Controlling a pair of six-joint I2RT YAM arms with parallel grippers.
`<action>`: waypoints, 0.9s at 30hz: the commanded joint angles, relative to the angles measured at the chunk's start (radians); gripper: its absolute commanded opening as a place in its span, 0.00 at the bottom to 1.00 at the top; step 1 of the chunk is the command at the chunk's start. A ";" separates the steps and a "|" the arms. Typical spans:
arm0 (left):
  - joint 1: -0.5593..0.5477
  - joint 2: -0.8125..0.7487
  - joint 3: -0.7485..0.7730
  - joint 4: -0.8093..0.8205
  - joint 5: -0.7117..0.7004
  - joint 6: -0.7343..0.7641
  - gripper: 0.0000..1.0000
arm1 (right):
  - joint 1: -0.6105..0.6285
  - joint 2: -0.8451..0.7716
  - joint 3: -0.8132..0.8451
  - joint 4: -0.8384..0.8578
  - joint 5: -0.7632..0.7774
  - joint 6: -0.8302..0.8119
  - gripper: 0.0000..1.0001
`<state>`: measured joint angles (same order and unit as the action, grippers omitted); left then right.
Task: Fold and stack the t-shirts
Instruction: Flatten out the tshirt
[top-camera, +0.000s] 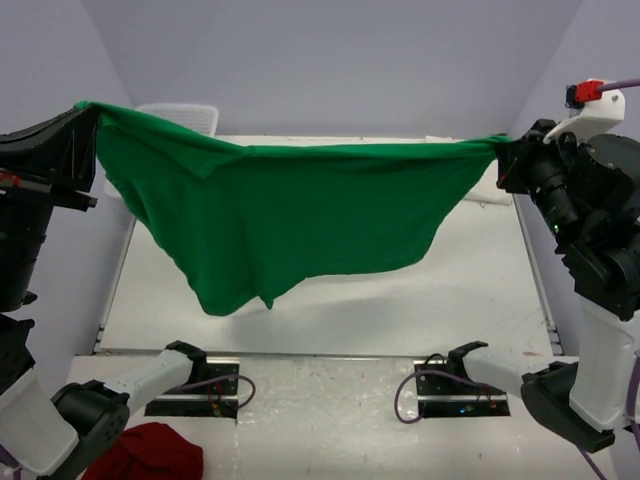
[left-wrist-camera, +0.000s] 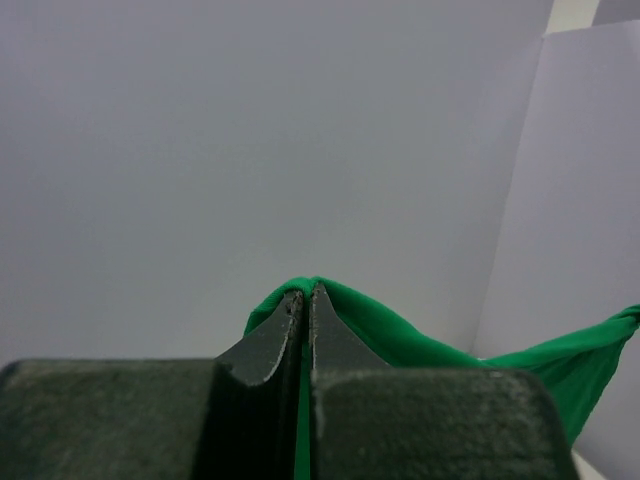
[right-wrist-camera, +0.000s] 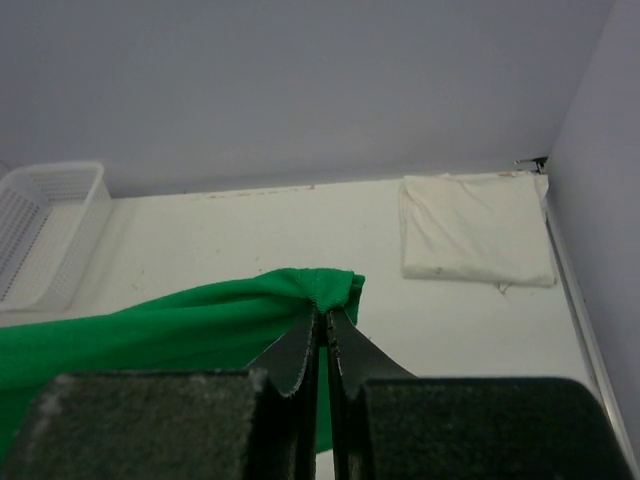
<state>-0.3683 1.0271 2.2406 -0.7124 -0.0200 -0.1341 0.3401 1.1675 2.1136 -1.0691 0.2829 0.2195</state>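
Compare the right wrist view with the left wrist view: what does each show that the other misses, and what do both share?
Only the right wrist view shows the right jaws, a folded cream-white t-shirt on the table near its far right corner, and a white basket at left. Only the left wrist view shows the left jaws, the green t-shirt stretching away rightward. Both show shut jaws pinching that shirt before a plain wall.
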 joint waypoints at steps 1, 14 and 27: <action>-0.003 -0.002 -0.024 0.057 0.075 0.021 0.00 | -0.003 -0.060 -0.017 -0.041 0.071 -0.006 0.00; -0.001 -0.136 -0.121 0.033 0.213 -0.059 0.00 | 0.000 -0.262 -0.213 -0.095 0.013 0.053 0.00; 0.000 0.092 0.024 0.082 0.230 -0.093 0.00 | 0.000 -0.163 -0.082 -0.129 0.050 0.063 0.00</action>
<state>-0.3679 1.0016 2.2421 -0.6662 0.2287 -0.2165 0.3405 0.9382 2.0735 -1.2018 0.2901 0.2768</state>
